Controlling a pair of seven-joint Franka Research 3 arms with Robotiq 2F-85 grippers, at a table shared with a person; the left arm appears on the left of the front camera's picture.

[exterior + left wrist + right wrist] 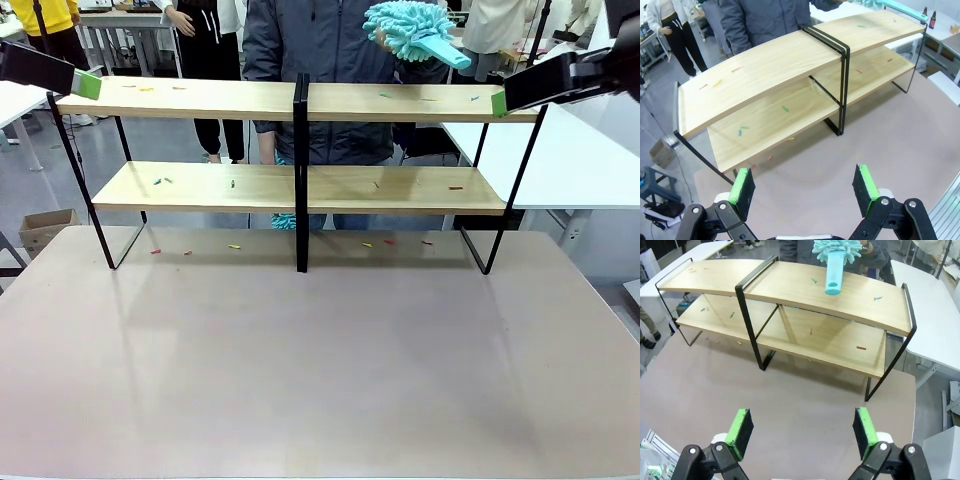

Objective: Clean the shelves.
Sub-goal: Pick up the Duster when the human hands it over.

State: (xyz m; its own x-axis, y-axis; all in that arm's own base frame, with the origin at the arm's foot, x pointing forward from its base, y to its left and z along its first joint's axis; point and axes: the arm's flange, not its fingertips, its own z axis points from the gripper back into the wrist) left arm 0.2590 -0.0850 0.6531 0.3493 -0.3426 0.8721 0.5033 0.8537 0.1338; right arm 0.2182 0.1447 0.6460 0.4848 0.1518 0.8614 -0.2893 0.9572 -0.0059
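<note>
- Table (320, 360): pale top, bare on the robot's side; the shelves (270, 187) stood along its far edge, long axis running side to side, two racks butted together at the middle black post.
- Person (320, 60): stood behind the shelves, just past the join, holding a teal duster (412, 30) over the top board of the rack on the robot's right.
- Duster, from the right wrist view (835, 260): fluffy head toward the person, handle slanting down and pointing back toward the robot. I could not tell whether the handle's end touched the board.
- Right gripper (802, 426): jaws spread wide, nothing between the green pads. It was well back from the shelves and faced the right-hand rack, with the duster's handle nearly in line ahead.
- Left gripper (805, 182): also spread wide and empty. It looked along the shelves from the left end, with the duster far off at the opposite end.
- Coloured scraps (456, 187): scattered over both tiers, with a few on the table under the lower boards.
- Judgement: the duster lay far nearer the right arm, handle already toward it; a hand-over would suit that side.
</note>
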